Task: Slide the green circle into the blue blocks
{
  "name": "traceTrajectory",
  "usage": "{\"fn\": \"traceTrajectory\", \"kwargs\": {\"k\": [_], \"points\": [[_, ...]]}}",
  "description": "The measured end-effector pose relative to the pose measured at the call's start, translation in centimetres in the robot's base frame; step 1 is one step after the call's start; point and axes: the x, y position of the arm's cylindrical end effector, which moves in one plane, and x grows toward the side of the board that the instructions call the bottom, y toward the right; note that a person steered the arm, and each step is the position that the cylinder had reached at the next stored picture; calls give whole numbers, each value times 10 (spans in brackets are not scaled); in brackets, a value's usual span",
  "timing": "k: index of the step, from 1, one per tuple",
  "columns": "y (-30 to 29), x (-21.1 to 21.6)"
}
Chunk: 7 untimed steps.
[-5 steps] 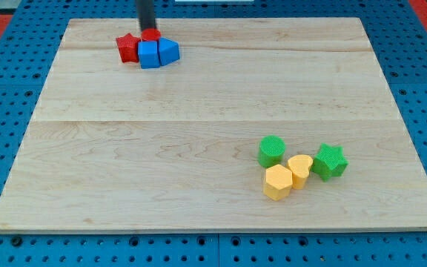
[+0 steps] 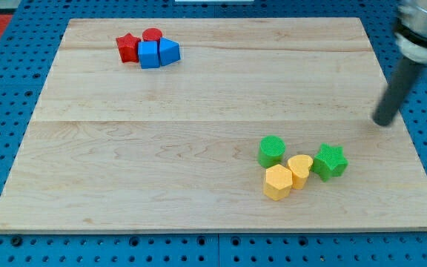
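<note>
Nearest the view's bottom, right of centre: a yellow hexagon block (image 2: 277,182), touching a second yellow block (image 2: 300,170) of rounded, heart-like shape just above and to its right. Flanking that pair, the green circle (image 2: 271,151) on the left, touching or all but touching the yellow hexagon's upper edge, and a green star (image 2: 329,162) on the right, pressed against the rounded yellow block.

Further up, at the view's right edge: the dark rod, blurred, tilted slightly, upper part broadening into a grey collar near the top right corner. My tip (image 2: 383,122) set down on the wooden board (image 2: 199,133) close to its right edge, above and to the right of the green star, well apart from the green circle and touching no block. No jaws on this rod, so nothing to open, close or clamp.

Farthest, near the view's top left: a blue cube (image 2: 149,54) and a blue block with a pointed top (image 2: 168,51), side by side and touching. Against the cube's left, a red star (image 2: 128,47); behind the cube, a red round block (image 2: 152,35). Whole cluster well apart from the green circle, diagonally across the board.
</note>
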Motion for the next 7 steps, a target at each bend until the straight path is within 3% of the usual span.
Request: {"fn": "traceTrajectory", "kwargs": {"k": [1,4,5,6,7], "points": [[12,51],[-108,70],[-178,52],[-209,47],[-200,44]]}}
